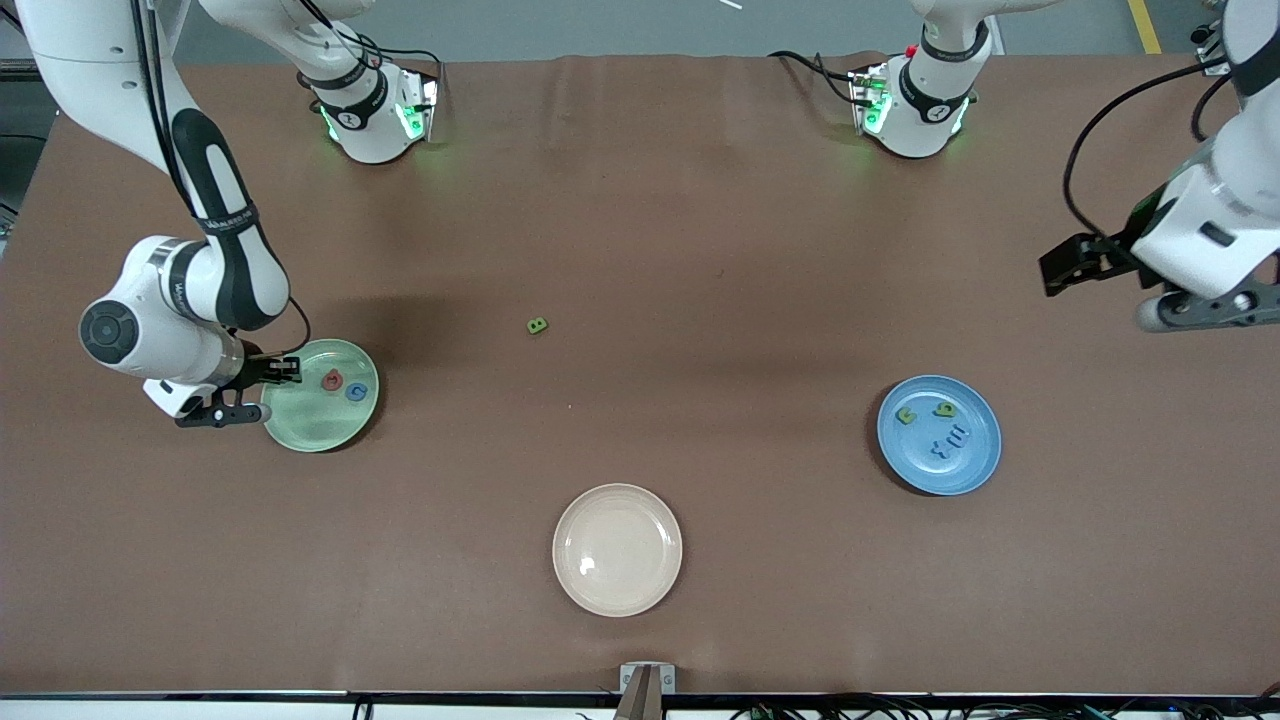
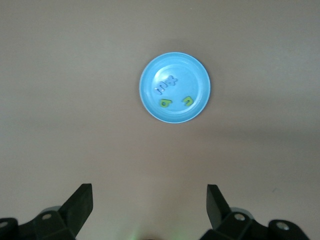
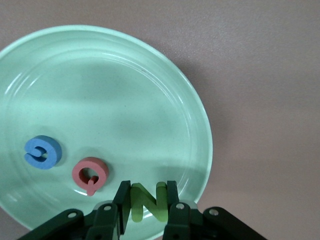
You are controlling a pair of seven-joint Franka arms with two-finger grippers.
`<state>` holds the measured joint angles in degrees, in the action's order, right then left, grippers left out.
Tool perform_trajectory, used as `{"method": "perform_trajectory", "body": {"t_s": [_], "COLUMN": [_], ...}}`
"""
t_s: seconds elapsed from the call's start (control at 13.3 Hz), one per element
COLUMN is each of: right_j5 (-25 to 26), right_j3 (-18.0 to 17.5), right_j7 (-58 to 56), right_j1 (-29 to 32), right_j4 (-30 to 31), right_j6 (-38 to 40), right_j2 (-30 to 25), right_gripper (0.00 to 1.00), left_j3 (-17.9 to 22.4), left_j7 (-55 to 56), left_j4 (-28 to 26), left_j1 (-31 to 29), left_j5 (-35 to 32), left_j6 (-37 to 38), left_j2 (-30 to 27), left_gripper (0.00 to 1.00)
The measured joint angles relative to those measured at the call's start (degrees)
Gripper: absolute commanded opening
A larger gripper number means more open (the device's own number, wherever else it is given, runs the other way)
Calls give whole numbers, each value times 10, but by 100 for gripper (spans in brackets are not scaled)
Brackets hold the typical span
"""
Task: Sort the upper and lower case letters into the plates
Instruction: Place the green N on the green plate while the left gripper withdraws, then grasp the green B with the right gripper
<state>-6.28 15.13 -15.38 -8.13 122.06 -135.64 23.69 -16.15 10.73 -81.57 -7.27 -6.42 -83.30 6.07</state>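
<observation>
Step in hand: placing a green letter N (image 3: 146, 202) into the mint green plate (image 1: 300, 425), judged from the grip and position.
Right tool (image 3: 146, 206): clenched on the N, low over the plate's rim at the right arm's end of the worktop (image 1: 700, 250).
Already in the mint plate: a red Q (image 3: 90, 175) and a blue letter (image 3: 44, 152), lying just beside each other.
Left tool (image 2: 149, 205): released, fingers wide, waiting high over the left arm's end.
Blue plate (image 1: 975, 475): holds two green letters (image 1: 925, 411) and some blue ones (image 1: 948, 440).
Still unsorted: one green letter (image 1: 537, 325) on the bare worktop, between the plates and farther from the camera.
Cream plate (image 1: 617, 549): empty, nearest the camera.
Next move calls for: letting the N go inside the rim, then fetching the stray letter.
</observation>
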Motion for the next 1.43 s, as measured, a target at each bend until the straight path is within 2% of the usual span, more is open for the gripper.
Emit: {"method": "perform_trajectory", "body": {"t_s": [0.38, 0.6, 0.68, 0.75, 0.83, 0.98, 1.13, 1.28, 1.43], "right_j5": [0, 0, 0, 0, 0, 0, -1, -1, -2], "right_j3": [-2, -2, -3, -4, -5, -6, -8, -9, -11], "right_j7": [0, 0, 0, 0, 0, 0, 0, 23, 75], "right_j1": [0, 0, 0, 0, 0, -3, -10, -36, -83], "right_j4": [3, 5, 5, 5, 5, 3, -17, -38, -41], "right_j6": [-28, -33, -33, -33, -30, -7, 62, 137, 180], "right_j2": [11, 21, 23, 23, 23, 22, 6, -30, -71], "right_gripper": [12, 18, 31, 70, 100, 99, 99, 99, 100], "left_j3": [56, 75, 75, 75, 75, 75, 75, 75, 75], "left_j7": [-35, -36, -36, -36, -36, -36, -36, -36, -36], "left_j4": [-27, -50, -54, -57, -59, -63, -66, -68, -70], "left_j1": [6, 22, 23, 24, 25, 28, 28, 28, 28], "left_j5": [31, 41, 43, 47, 50, 52, 52, 52, 52], "left_j6": [0, -4, -4, -5, -8, -16, -18, -19, -19], "left_j2": [-39, -66, -72, -76, -77, -77, -77, -77, -77], "left_gripper": [100, 100, 100, 100, 100, 100, 100, 100, 100]}}
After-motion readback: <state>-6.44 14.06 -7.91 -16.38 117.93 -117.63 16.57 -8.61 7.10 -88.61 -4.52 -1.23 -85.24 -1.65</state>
